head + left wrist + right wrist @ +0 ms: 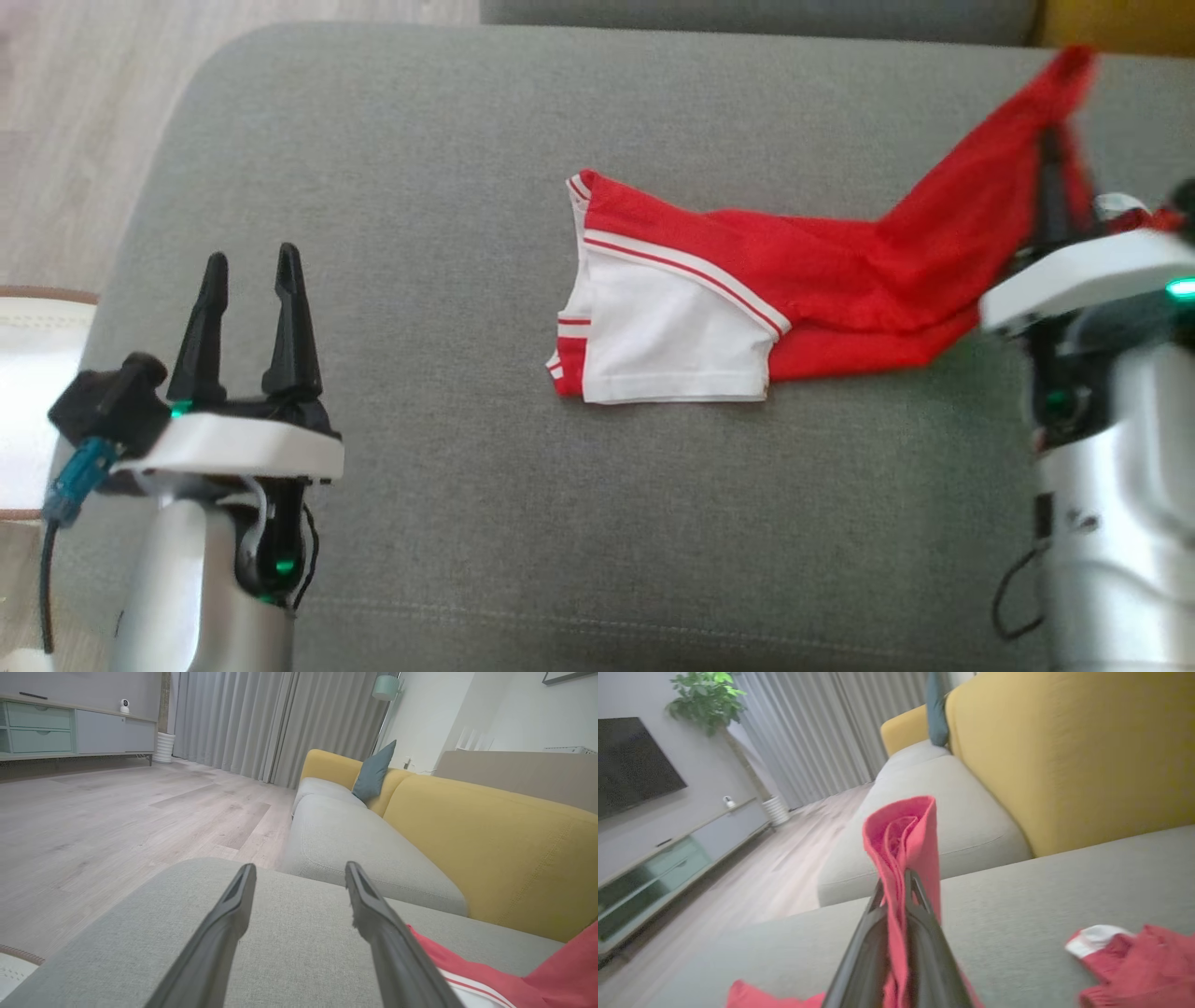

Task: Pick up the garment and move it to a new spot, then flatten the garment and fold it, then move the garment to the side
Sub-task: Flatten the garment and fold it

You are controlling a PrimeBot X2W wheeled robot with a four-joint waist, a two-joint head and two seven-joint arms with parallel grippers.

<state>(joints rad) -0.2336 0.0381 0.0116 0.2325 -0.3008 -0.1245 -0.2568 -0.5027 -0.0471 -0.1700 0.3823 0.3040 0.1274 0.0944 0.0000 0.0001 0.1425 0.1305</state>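
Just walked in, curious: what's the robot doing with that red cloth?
The right claw is shut on one end of a red and white garment, holding it raised while the rest lies mostly flat on the grey cushion. The left claw hangs open off to the left, touching nothing. The garment is already flattened and partly folded.

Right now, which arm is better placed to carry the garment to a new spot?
Right. The right gripper is shut on the garment at its raised red end; the left gripper hangs open and empty, apart from it.
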